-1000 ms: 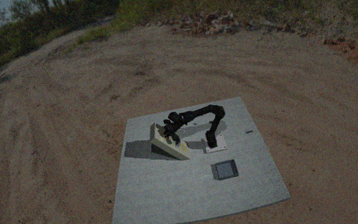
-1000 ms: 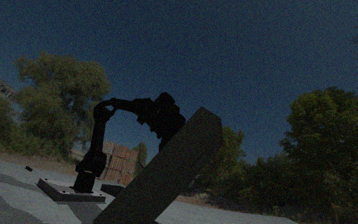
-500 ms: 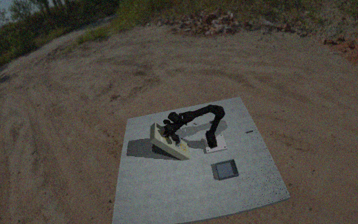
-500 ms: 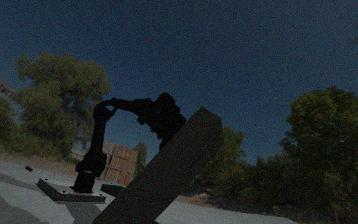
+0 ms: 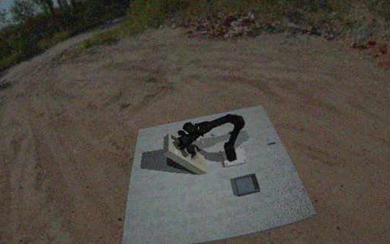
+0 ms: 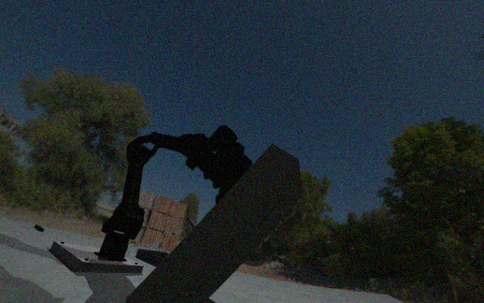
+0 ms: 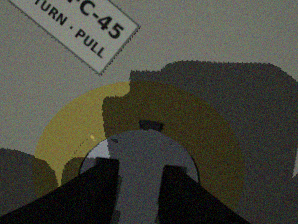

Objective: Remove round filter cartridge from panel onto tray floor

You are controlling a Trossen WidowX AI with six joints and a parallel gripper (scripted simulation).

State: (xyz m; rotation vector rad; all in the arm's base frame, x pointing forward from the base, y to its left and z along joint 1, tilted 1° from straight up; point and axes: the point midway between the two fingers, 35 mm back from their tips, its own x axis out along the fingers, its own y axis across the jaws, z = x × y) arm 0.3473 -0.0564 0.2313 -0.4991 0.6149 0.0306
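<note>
One grey table lies on sandy ground and carries everything. On it a cream sloped panel stands tilted, and the black arm bends over from its white base plate down onto the panel's face. A small grey tray sits on the table well apart from the panel. In the wrist view a round grey filter sits in the panel inside a yellow ring, below a label. The hand has its fingers narrowly spread, their tips on the filter's face; whether they grip it cannot be told.
</note>
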